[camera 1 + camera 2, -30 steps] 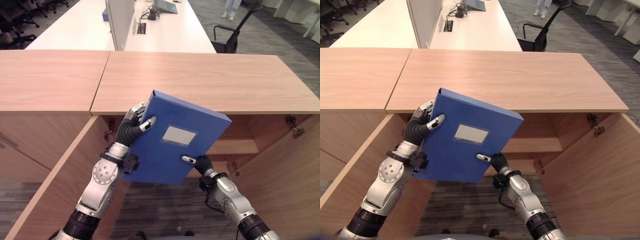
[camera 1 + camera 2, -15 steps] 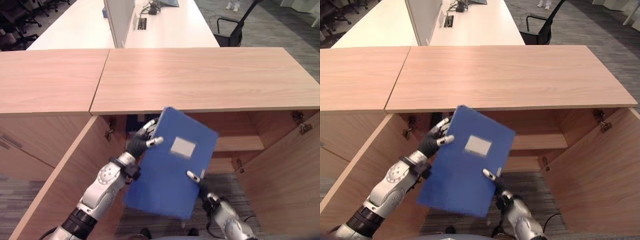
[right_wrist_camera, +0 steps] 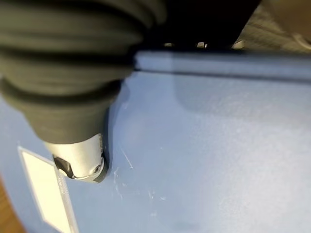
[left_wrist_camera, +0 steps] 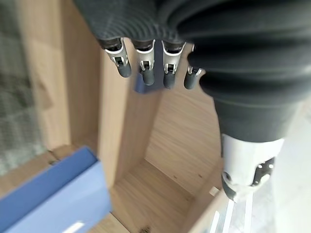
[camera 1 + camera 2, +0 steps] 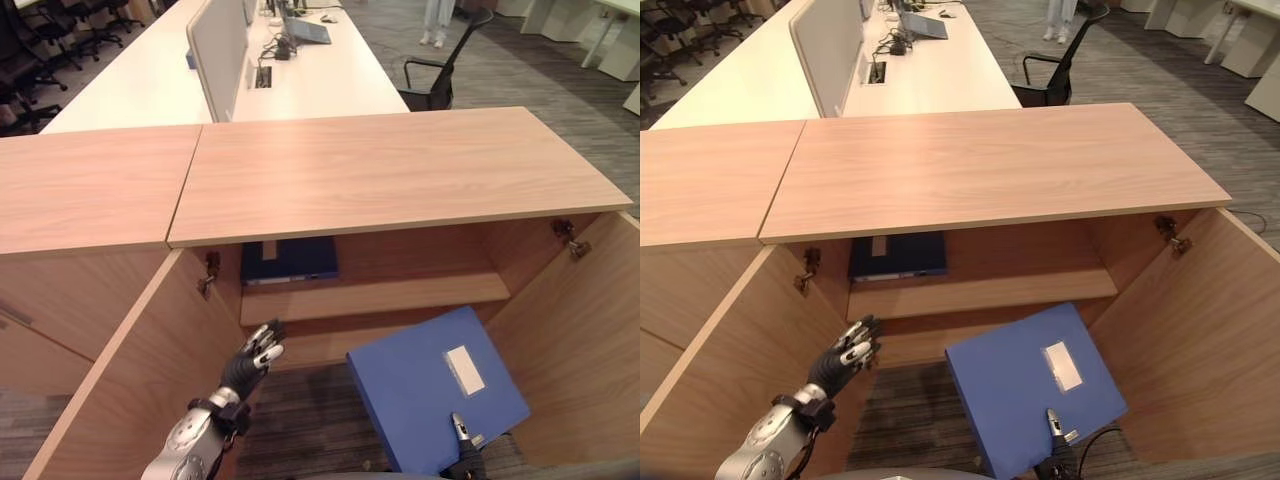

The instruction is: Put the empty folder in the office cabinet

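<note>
The blue folder point(image 5: 437, 385) with a white label hangs low at the right, in front of the open office cabinet point(image 5: 400, 170) and below its shelf point(image 5: 380, 295). My right hand point(image 5: 461, 436) holds the folder's near edge, its thumb point(image 3: 80, 160) pressed on the blue face and its fingers hidden behind. My left hand point(image 5: 251, 358) is off the folder, beside the left door, with straight fingers point(image 4: 146, 70) that hold nothing. A corner of the folder point(image 4: 53, 194) appears in the left wrist view.
A dark blue folder point(image 5: 288, 260) lies on the cabinet's shelf at the left. Both doors stand open: left door point(image 5: 120, 380), right door point(image 5: 590, 330). Behind the cabinet are a white desk point(image 5: 310, 80), an office chair point(image 5: 430, 85) and a person's legs point(image 5: 437, 15).
My left hand has let go of the folder and drawn back to the left. The folder has swung down and to the right, carried by the right hand alone. The camera view has shifted.
</note>
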Tool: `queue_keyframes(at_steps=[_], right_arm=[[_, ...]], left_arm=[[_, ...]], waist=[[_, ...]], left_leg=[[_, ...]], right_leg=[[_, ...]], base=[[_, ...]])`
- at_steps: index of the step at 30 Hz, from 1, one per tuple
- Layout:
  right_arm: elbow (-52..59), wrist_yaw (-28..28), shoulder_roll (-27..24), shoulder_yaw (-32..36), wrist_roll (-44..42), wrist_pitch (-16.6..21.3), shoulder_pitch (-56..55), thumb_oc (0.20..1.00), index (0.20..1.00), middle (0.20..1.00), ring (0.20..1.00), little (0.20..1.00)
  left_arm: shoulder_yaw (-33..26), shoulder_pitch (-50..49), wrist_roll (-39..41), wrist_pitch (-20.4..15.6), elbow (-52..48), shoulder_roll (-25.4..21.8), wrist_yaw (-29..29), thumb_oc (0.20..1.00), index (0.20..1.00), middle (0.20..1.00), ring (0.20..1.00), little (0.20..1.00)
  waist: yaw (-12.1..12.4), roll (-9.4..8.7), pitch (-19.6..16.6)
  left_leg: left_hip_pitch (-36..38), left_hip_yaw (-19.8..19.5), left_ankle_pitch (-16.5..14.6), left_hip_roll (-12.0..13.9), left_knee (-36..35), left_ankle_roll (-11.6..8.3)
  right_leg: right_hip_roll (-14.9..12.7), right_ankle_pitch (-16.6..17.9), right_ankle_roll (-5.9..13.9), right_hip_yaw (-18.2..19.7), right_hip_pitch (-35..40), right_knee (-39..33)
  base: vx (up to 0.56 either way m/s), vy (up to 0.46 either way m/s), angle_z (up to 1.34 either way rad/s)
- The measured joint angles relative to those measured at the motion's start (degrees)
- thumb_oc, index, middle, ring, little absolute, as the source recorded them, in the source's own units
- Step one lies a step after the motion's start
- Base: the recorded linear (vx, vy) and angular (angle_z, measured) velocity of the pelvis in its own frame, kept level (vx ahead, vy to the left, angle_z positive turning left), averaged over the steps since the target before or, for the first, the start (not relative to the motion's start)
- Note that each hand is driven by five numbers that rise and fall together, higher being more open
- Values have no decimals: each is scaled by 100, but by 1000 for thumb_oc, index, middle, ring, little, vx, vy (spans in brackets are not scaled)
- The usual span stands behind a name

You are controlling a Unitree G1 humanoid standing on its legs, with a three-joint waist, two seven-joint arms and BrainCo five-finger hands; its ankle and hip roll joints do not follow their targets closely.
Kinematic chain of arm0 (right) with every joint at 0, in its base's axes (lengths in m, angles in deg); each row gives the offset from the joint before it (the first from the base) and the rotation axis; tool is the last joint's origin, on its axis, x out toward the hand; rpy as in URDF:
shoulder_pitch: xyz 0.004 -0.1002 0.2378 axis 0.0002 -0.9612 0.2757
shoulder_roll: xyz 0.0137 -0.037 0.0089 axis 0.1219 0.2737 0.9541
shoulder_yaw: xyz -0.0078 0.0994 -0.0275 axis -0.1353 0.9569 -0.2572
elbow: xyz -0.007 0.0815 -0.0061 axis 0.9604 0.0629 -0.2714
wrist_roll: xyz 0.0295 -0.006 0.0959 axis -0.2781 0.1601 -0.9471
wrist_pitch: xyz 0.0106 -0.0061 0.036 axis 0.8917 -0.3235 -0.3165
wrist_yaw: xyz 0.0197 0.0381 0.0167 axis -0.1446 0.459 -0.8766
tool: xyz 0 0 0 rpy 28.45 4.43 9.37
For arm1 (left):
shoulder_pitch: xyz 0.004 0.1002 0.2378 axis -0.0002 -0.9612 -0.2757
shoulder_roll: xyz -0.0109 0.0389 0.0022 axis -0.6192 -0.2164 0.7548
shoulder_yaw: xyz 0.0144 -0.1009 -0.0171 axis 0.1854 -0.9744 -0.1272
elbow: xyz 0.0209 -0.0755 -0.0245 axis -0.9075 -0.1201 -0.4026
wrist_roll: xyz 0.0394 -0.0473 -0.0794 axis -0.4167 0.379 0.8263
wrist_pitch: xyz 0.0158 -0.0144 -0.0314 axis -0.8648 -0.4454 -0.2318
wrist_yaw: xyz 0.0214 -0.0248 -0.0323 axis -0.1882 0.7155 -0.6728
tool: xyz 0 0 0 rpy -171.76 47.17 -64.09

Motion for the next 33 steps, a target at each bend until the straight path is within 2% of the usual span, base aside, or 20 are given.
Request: queue_keyframes(at_steps=[10, 11, 12, 13, 14, 16, 17, 18, 19, 20, 21, 23, 24, 25, 26, 27, 28, 29, 32, 33], right_arm=[[1137, -19, -120, -432, 297, 90, 1016, 200, 200, 200, 200, 200], [1192, 6, -136, -435, 296, 111, 1140, 200, 200, 200, 200, 200], [1324, 68, -129, -411, 289, 155, 1256, 200, 200, 200, 200, 200], [1449, 151, -114, -328, 290, 250, 1355, 200, 200, 200, 200, 200], [1503, 222, -106, -212, 289, 293, 1364, 200, 200, 200, 200, 200], [1542, 226, -210, -110, 291, 377, 1410, 200, 200, 200, 200, 200], [1532, 230, -196, -117, 290, 373, 1395, 200, 200, 200, 200, 200], [1531, 220, -201, -182, 294, 372, 1348, 200, 200, 200, 200, 200], [1525, 229, -169, -141, 291, 376, 1226, 200, 200, 200, 200, 200], [1525, 237, -160, -142, 288, 375, 1113, 200, 200, 200, 200, 200], [1525, 239, -154, -156, 292, 380, 1017, 200, 200, 200, 200, 200], [1525, 248, -140, -191, 299, 373, 823, 200, 200, 200, 200, 200], [1508, 242, -70, -195, 344, 357, 980, 200, 200, 200, 200, 200], [1503, 241, 26, -202, 345, 351, 954, 200, 200, 200, 200, 200], [1505, 236, 77, -235, 347, 296, 949, 200, 200, 200, 200, 200], [1506, 226, 76, -235, 352, 267, 979, 200, 200, 200, 200, 200], [1523, 226, 70, -222, 358, 252, 1027, 200, 200, 200, 200, 200], [1549, 220, 72, -231, 383, 227, 1152, 200, 200, 200, 200, 200], [1557, 220, 66, -231, 526, 219, 1216, 200, 200, 200, 200, 200], [1558, 219, 72, -231, 525, 219, 1207, 200, 200, 200, 200, 200]], left_arm=[[-99, 28, -62, -10, 2, 34, 19, 1000, 1000, 1000, 1000, 1000], [-137, 49, -60, -21, 6, 43, 50, 1000, 1000, 1000, 1000, 1000], [-134, 215, -60, -26, 45, 44, 105, 1000, 1000, 1000, 1000, 1000], [-100, 389, -60, -25, 61, 2, 118, 1000, 1000, 1000, 1000, 1000], [-55, 331, -61, -23, 55, 36, 113, 1000, 1000, 1000, 1000, 1000], [-88, 43, -61, -1, 14, 192, 115, 1000, 1000, 1000, 1000, 1000], [-105, -7, -61, 18, 9, 218, 111, 1000, 1000, 1000, 1000, 1000], [-136, -49, -61, 21, 11, 215, 112, 1000, 1000, 1000, 1000, 1000], [-181, -14, -63, 26, 15, 188, 106, 1000, 1000, 1000, 1000, 1000], [-256, -22, -63, 21, 9, 182, 105, 1000, 1000, 1000, 1000, 1000], [-354, -51, -64, 27, -2, 177, 105, 1000, 1000, 1000, 1000, 1000], [-560, -50, -71, 24, -69, 129, 130, 1000, 1000, 1000, 1000, 1000], [-641, -75, -115, 23, -48, 32, 188, 1000, 1000, 1000, 1000, 1000], [-638, -131, -115, 21, -52, -99, 204, 1000, 1000, 1000, 1000, 1000], [-657, -176, -114, 10, -57, -192, 220, 1000, 1000, 1000, 1000, 1000], [-659, -183, -115, 13, -63, -231, 225, 1000, 1000, 1000, 1000, 1000], [-571, -188, -117, 7, -100, -256, 252, 1000, 1000, 1000, 1000, 1000], [-496, -186, -118, 20, -142, -237, 217, 1000, 1000, 1000, 1000, 1000], [-605, -282, -117, 17, -144, -265, 224, 1000, 1000, 1000, 1000, 1000], [-652, -332, -117, 17, -146, -268, 227, 1000, 1000, 1000, 1000, 1000]], waist=[[187, -168, 166], [223, -215, 264], [229, -327, 412], [382, -428, 586], [488, -470, 622], [483, -328, 696], [477, -212, 675], [457, -195, 668], [397, -106, 589], [353, -149, 536], [331, -159, 521], [310, -259, 452], [332, 18, 600], [337, 70, 601], [346, 79, 545], [350, 129, 498], [324, 182, 463], [345, 192, 430], [372, 113, 372], [402, 56, 337]], left_leg=[[-343, -138, -5, 174, 473, -29], [-525, -163, -10, 236, 746, -60], [-1032, -114, -47, 387, 1508, -124], [-1706, 341, -11, 746, 2762, -187], [-2154, 601, -56, 1037, 3307, -289], [-2178, 673, -37, 789, 1858, -310], [-1902, 685, -15, 587, 1101, -272], [-1618, 676, -5, 458, 624, -265], [-1307, 669, 244, 351, 247, -99], [-1173, 698, 401, 277, 77, -36], [-1038, 772, 639, 211, -62, 158], [-862, 895, 549, -42, -42, 408], [-702, 1147, 373, -31, 94, 597], [-554, 1190, 284, -85, 147, 719], [-483, 1172, 181, -155, 213, 719], [-489, 1116, 112, -152, 248, 682], [-493, 998, 44, -183, 250, 637], [-517, 848, 2, -216, 211, 616], [-498, 734, -56, -224, 271, 507], [-477, 731, -62, -229, 276, 495]], right_leg=[[123, -70, -99, -92, -46, -1], [149, -102, -150, -154, -72, 19], [86, -244, -363, -251, -214, 192], [83, -241, -478, -366, -208, 128], [119, -244, -546, -414, -123, 0], [177, -272, -544, -474, -109, -33], [223, -271, -471, -315, -85, -30], [280, -321, -424, -178, -27, -32], [324, -389, -351, -102, 60, -29], [281, -411, -258, -53, 69, -10], [218, -468, -162, -2, 71, 110], [-202, -704, 100, -140, -99, 790], [-901, -664, 260, -480, -962, 2993], [-1384, -497, 306, -591, -1307, 3949], [-1814, -741, 264, -853, -1389, 4146], [-1914, -754, 264, -936, -1361, 3820], [-1964, -673, 397, -993, -1317, 3189], [-2031, -435, 723, -797, -1252, 2146], [-2042, -214, 817, -654, -1312, 1765], [-2010, -97, 719, -653, -1345, 1687]], base=[[23, -119, 8], [-27, -125, 37], [22, -28, 56], [54, 38, 60], [123, 126, 52], [200, 195, 9], [244, 233, -58], [221, 226, -79], [189, 260, -65], [97, 168, -50], [112, 220, -42], [60, 213, -44], [55, 87, -50], [135, -38, -45], [182, -95, -2], [189, -120, 17], [215, -226, 42], [216, -274, 45], [130, -210, 35], [230, -463, 24]])
